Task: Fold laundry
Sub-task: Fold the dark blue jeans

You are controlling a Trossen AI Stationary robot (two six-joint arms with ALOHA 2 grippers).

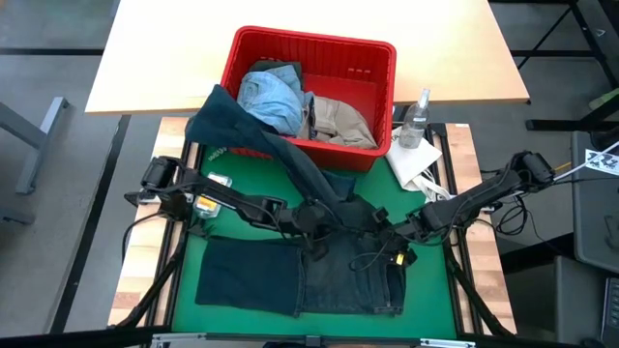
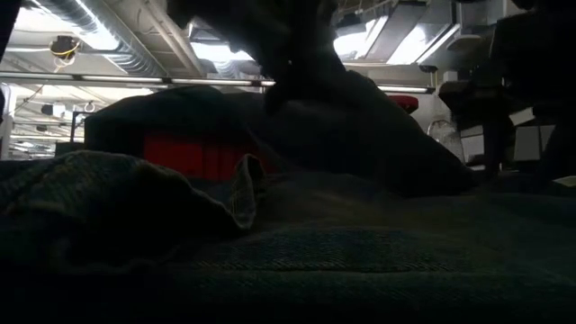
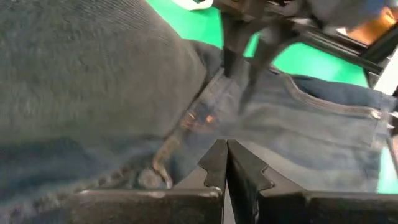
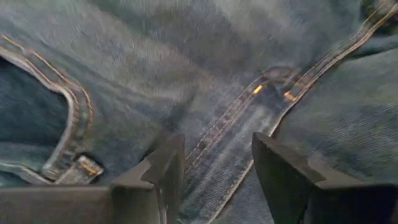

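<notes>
Dark navy jeans point(image 1: 300, 275) lie spread on the green mat point(image 1: 430, 290). One leg point(image 1: 242, 126) runs up from them and lies over the near left corner of the red basket point(image 1: 319, 41). My left gripper point(image 1: 311, 218) point(image 3: 225, 155) stands shut over the jeans near where that leg leaves the mat, with nothing showing between its fingers. My right gripper point(image 1: 395, 235) point(image 4: 214, 162) is open above the jeans' seamed upper part point(image 4: 249, 106), one finger on either side of a seam. Light blue denim point(image 1: 271, 97) and a beige khaki piece point(image 1: 338, 121) lie in the basket.
A clear spray bottle point(image 1: 417, 118) and a small white cloth point(image 1: 414, 159) sit at the mat's far right corner. The basket stands at the far edge, half on a pale tabletop point(image 1: 155, 58) beyond. The low view is filled by the jeans point(image 2: 360, 252).
</notes>
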